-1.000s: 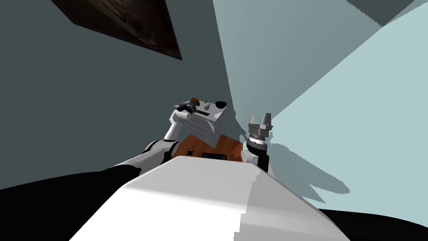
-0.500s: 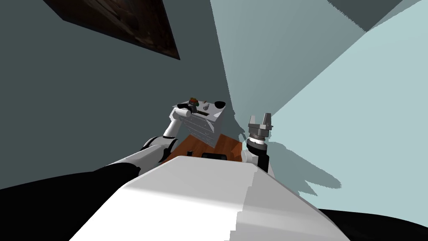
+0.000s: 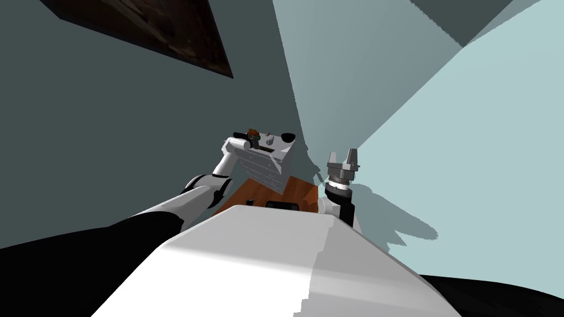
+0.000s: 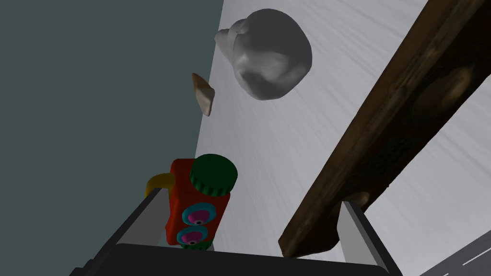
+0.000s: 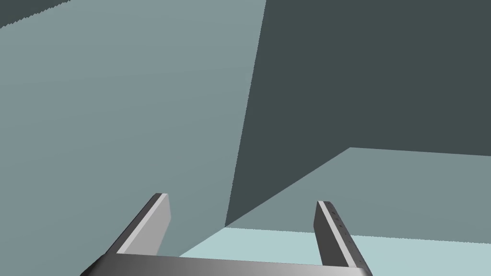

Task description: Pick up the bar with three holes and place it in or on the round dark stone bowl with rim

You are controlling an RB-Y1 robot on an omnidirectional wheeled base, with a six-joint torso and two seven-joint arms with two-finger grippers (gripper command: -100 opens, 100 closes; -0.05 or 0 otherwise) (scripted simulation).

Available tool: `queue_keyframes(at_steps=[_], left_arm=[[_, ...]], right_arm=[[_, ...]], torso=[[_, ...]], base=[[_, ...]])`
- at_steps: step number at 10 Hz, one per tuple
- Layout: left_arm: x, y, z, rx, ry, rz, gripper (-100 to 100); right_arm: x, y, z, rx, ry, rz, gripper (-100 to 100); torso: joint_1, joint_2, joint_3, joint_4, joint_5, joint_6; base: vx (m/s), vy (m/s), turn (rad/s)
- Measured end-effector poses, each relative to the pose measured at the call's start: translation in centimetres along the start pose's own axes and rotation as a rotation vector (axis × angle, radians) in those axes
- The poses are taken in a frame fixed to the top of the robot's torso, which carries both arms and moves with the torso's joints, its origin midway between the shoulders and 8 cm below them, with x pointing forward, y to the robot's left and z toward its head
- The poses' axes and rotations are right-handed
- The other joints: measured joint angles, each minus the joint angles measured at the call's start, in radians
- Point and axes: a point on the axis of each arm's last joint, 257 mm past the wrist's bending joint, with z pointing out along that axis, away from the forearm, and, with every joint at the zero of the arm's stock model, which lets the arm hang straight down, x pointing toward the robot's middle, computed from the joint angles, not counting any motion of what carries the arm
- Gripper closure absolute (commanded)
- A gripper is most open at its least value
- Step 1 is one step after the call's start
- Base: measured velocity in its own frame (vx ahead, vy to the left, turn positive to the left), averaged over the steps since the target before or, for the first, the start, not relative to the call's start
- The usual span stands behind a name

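Note:
A long dark brown bar [image 4: 383, 139] with faint round holes lies slantwise on the white top of a drawer chest [image 3: 272, 165]. My left gripper [image 4: 249, 225] is open just above that top. The bar's near end lies just inside one finger [image 4: 355, 232], apart from it. A red toy block [image 4: 194, 206] with a green cap stands by the other finger. In the head view my left gripper [image 3: 249, 140] is over the chest's left part. The round dark bowl [image 3: 288, 136] stands at the chest's far right corner. My right gripper [image 3: 342, 158] is raised to the right, open and empty.
A grey lumpy object [image 4: 268, 52] and a small tan chip [image 4: 204, 93] lie further along the chest top, near its edge by the dark wall. The chest stands in a room corner on a brown floor patch [image 3: 297, 190].
My left arm has reached a little further over the chest top and its elbow has swung left. The head view has shifted slightly. The right arm has stayed still.

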Motion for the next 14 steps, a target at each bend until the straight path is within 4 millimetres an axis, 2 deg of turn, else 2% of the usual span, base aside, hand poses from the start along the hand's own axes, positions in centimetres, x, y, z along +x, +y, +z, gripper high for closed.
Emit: queue_keyframes(at_steps=[7,14], left_arm=[[-0.6,1.0,-0.4,-0.173,-0.008,-0.02,-100],[-1.1,2.4,-1.9,-0.352,-0.009,-0.021,-100]], right_arm=[[0.0,0.0,0.0,0.0,0.0,0.0,0],[0.0,0.0,0.0,0.0,0.0,0.0,0]], torso=[[-0.001,0.0,0.0,0.0,0.0,-0.001],[-0.001,0.0,0.0,0.0,0.0,0.0]], base=[[0.0,0.017,-0.076],[0.003,0.026,-0.085]])
